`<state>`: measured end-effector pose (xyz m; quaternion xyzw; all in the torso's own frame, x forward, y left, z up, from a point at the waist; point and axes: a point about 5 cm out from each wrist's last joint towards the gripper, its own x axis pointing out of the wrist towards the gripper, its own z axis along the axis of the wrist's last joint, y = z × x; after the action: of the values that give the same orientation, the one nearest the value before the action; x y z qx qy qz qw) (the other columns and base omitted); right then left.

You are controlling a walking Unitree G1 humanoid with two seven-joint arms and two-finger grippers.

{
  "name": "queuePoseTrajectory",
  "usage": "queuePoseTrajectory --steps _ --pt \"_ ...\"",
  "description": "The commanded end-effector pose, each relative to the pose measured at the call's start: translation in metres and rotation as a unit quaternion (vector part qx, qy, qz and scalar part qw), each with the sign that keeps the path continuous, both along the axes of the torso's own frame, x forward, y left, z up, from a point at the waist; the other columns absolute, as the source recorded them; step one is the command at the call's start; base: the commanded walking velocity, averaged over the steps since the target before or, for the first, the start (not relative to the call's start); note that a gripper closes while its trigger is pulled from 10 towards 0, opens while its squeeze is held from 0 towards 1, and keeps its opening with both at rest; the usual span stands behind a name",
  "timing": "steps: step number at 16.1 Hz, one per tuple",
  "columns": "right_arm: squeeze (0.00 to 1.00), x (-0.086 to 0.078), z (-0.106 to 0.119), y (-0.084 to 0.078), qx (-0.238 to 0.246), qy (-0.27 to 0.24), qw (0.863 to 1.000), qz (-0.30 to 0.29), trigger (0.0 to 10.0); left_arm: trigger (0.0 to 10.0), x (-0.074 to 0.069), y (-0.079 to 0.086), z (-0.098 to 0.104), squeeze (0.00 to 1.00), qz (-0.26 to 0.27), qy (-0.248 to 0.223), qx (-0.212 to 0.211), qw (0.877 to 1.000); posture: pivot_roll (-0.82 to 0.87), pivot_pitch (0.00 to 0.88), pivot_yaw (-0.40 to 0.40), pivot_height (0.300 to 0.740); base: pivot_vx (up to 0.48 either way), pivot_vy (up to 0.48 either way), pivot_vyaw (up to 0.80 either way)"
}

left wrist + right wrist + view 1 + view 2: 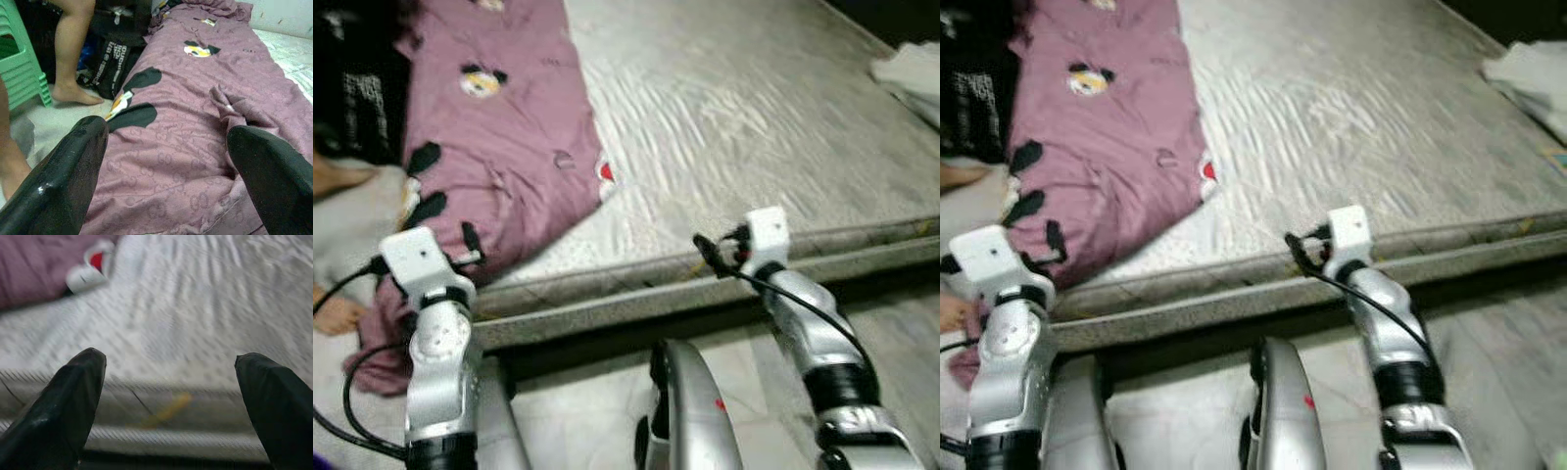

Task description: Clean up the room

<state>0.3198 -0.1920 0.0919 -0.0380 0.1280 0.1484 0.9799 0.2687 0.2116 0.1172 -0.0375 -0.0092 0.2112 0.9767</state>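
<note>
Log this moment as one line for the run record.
phase: approach | left gripper: open, over purple blanket | right gripper: open, at mattress edge | held: nothing

My head views are soft all over, smeared as if the camera is moving; the weave of the mattress (754, 127) reads as streaks. Light is even and fairly bright on its pale surface, with a dark band of shadow under the bed edge and black corners at upper left and upper right. The white sheets (911, 73) at the far right nearly wash out. My left wrist view is the sharpest: the purple blanket (195, 137) shows its pattern clearly, while the near fingers (63, 181) blur and carry a small glint. My right wrist view is heavily blurred, its fingers (58, 401) dark and featureless.
</note>
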Motion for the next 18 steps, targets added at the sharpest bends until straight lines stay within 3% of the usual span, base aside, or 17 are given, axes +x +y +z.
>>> queuePoseTrajectory --steps 1,5,8,10,11,13,17,18 --pt "0.00 -0.011 -0.001 -0.024 -0.024 0.008 0.999 -0.019 10.0 10.0 0.004 0.008 0.000 0.00 0.025 -0.002 0.001 1.000 -0.16 0.146 -0.142 0.514 0.000 0.000 0.00" --pt "0.00 -0.036 0.001 -0.054 -0.060 0.022 0.997 -0.039 10.0 10.0 0.017 0.024 0.000 0.00 0.041 0.004 -0.003 0.999 -0.23 0.191 -0.157 0.514 0.000 0.000 0.00" --pt "0.00 -0.049 0.001 -0.068 -0.079 0.037 0.995 -0.046 10.0 10.0 0.031 0.027 0.006 0.00 0.031 0.002 0.002 1.000 -0.25 0.214 -0.158 0.514 0.000 0.000 0.00" --pt "0.00 -0.052 0.003 -0.071 -0.082 0.041 0.995 -0.049 10.0 10.0 0.040 0.028 0.002 0.00 0.023 0.026 -0.002 0.999 -0.25 0.219 -0.159 0.514 0.000 0.000 0.00" --pt "0.00 -0.052 0.005 -0.070 -0.084 0.042 0.994 -0.048 10.0 10.0 0.050 0.024 -0.005 0.00 0.003 0.057 -0.013 0.998 -0.26 0.219 -0.162 0.514 0.000 0.000 0.00" --pt "0.00 -0.049 0.006 -0.068 -0.086 0.042 0.994 -0.045 10.0 10.0 0.065 -0.003 -0.019 0.00 -0.085 0.126 0.010 0.988 -0.25 0.212 -0.161 0.514 0.000 0.000 0.00" --pt "0.00 -0.044 0.006 -0.062 -0.084 0.038 0.995 -0.044 10.0 10.0 0.068 -0.033 -0.030 0.00 -0.139 0.145 0.011 0.980 -0.25 0.193 -0.152 0.514 0.000 0.000 0.00" --pt "0.00 -0.043 0.006 -0.062 -0.082 0.036 0.995 -0.046 10.0 10.0 0.068 -0.043 -0.033 0.00 -0.166 0.151 0.039 0.974 -0.25 0.190 -0.150 0.514 0.000 0.000 0.00"
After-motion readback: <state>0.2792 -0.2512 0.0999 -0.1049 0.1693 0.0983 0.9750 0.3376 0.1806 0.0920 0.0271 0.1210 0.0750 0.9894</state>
